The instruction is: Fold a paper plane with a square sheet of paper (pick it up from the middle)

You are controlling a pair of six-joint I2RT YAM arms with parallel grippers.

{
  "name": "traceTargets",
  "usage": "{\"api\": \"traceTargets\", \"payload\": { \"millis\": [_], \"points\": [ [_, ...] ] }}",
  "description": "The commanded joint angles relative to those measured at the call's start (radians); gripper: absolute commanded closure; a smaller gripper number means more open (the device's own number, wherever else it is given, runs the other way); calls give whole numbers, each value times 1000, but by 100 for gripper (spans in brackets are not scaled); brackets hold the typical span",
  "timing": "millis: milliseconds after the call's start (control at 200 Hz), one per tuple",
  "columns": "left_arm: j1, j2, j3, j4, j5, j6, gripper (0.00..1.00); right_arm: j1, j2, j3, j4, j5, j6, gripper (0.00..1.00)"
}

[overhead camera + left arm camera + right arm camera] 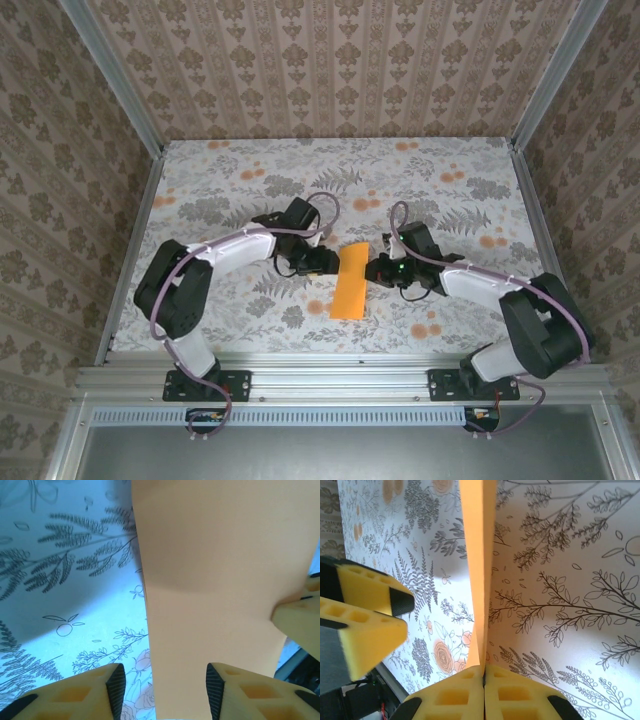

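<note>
The square sheet of paper (350, 285) is bright orange and folded into a narrow strip, not a pointed plane shape. It stands between the two grippers above the flowered table. My right gripper (378, 270) is shut on the sheet's right edge; in the right wrist view its yellow jaws (483, 669) pinch the paper (479, 555), which runs away edge-on. My left gripper (325, 262) is at the sheet's left side and open. In the left wrist view the paper (215, 580) reaches in between its spread fingers (165, 682) without being pinched.
The flower-printed tabletop (240, 190) spreads around the arms, fenced by aluminium rails (130, 250) and patterned walls. The left gripper's yellow fingers (370, 605) show close beside the paper in the right wrist view. A right-gripper finger (300, 620) shows in the left wrist view.
</note>
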Motion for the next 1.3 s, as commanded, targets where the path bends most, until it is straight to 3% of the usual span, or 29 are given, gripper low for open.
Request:
{"api": "traceTargets", "payload": {
  "millis": [0, 270, 490, 800, 1295],
  "points": [
    [9, -48, 36, -49, 16, 10, 48, -8, -63, 43, -202, 72, -86, 91],
    [28, -103, 48, -81, 8, 16, 45, -25, -75, 47, -102, -26, -14, 92],
    [50, -170, 10, -103, -8, 8, 44, -22, -37, 32, 188, -149, 170, 92],
    [93, -281, -110, -92, -16, -49, 42, 9, 180, 92, 455, -186, 294, 92],
    [62, -233, -297, 93, 18, -181, 40, 4, 378, 100, 484, -205, 236, 92]
  ]
}}
